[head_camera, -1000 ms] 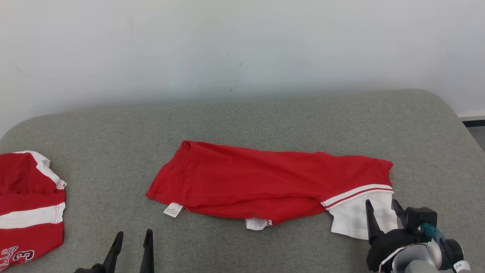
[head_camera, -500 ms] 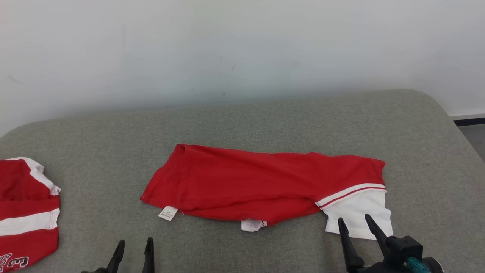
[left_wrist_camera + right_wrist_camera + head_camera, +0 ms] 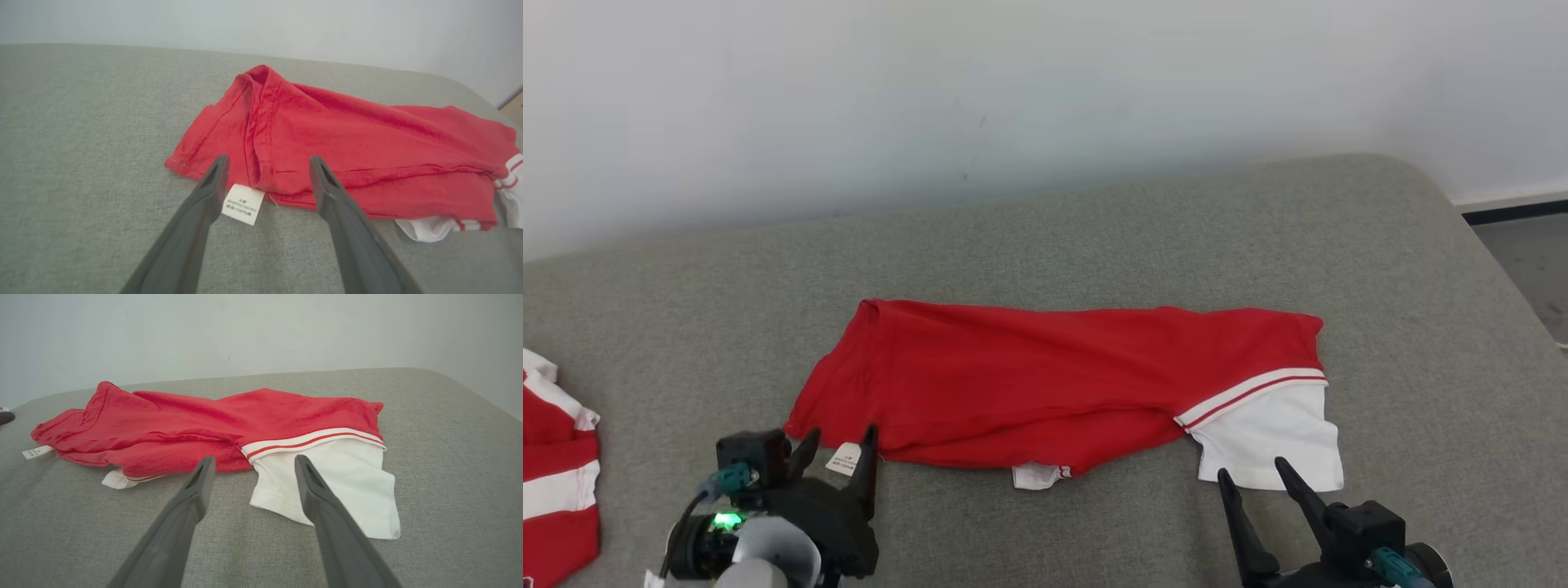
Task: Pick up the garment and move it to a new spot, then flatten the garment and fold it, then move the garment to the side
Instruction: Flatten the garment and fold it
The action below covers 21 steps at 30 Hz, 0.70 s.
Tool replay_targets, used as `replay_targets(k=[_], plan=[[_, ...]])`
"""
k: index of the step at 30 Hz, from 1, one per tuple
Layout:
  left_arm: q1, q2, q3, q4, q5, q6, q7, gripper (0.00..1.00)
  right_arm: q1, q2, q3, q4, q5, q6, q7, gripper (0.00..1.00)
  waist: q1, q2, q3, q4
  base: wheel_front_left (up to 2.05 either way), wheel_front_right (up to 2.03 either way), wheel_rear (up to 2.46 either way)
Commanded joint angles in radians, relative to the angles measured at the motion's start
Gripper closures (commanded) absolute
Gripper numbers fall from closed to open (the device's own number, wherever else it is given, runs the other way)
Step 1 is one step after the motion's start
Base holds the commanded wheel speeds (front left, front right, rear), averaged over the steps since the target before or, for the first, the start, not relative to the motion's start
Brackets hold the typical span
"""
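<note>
Lying bunched on the grey cushion (image 3: 1094, 245), the garment (image 3: 1045, 392) has the left claw (image 3: 841, 433), spread apart, at its label (image 3: 844, 459) and the right claw (image 3: 1250, 469), likewise apart, before its white end (image 3: 1270, 437), probably to lift both ends.

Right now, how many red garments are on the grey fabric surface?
2: a red garment with white trim mid-surface; a red-and-white striped garment at left edge, partly cut off.

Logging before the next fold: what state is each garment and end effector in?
Red garment, lying loosely folded, wrinkled, ungripped.
White sleeve, flat, sticking out at its right end.
Second garment, lying at far left, untouched.
Left end effector, open, at the red garment's left corner.
Right end effector, open, by the white sleeve.
</note>
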Motion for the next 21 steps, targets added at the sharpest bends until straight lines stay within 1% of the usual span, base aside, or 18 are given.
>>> replay_targets(k=[1, 4, 7, 9, 13, 19, 20, 21], plan=[[-0.022, 0.004, 0.002, 0.018, -0.013, 0.007, 0.013, 0.0, -0.005, 0.0, 0.006, -0.003, 0.008, -0.003, 0.002, 0.0, 0.0, 0.0, 0.025, -0.025, 0.0, 0.0, 0.0], [-0.08, 0.012, -0.008, 0.064, 0.004, 0.013, 0.039, 0.0, -0.015, 0.0, 0.022, -0.008, 0.012, -0.003, 0.005, 0.0, 0.0, 0.0, 0.044, -0.045, 0.0, 0.0, 0.0], [-0.128, 0.026, -0.008, 0.131, 0.0, 0.033, 0.096, 0.0, -0.023, -0.002, 0.046, -0.007, 0.016, -0.003, 0.002, 0.0, 0.0, 0.0, 0.064, -0.07, 0.0, 0.0, 0.0], [-0.152, 0.03, -0.007, 0.15, -0.001, 0.039, 0.103, 0.0, -0.029, -0.005, 0.054, -0.003, 0.019, -0.003, 0.004, 0.0, 0.0, 0.0, 0.073, -0.08, 0.0, 0.0, 0.0], [-0.178, 0.037, -0.004, 0.193, -0.006, 0.058, 0.123, 0.0, -0.034, -0.009, 0.064, 0.006, 0.033, -0.003, 0.007, 0.0, 0.0, 0.0, 0.086, -0.087, 0.0, 0.0, 0.0], [-0.217, 0.042, -0.022, 0.237, 0.002, 0.06, 0.146, 0.0, -0.045, -0.005, 0.066, 0.009, 0.036, -0.003, 0.001, 0.0, 0.0, 0.0, 0.108, -0.086, 0.0, 0.0, 0.0], [-0.221, 0.041, -0.024, 0.242, 0.001, 0.059, 0.144, 0.07, -0.048, -0.005, 0.065, 0.01, 0.038, -0.003, 0.001, 0.0, 0.0, 0.0, 0.111, -0.085, 0.0, 0.0, 0.0], [-0.226, 0.04, -0.026, 0.245, -0.001, 0.055, 0.138, 0.31, -0.052, -0.004, 0.064, 0.011, 0.039, -0.003, -0.001, 0.0, 0.0, 0.0, 0.114, -0.083, 0.0, 0.0, 0.0]])
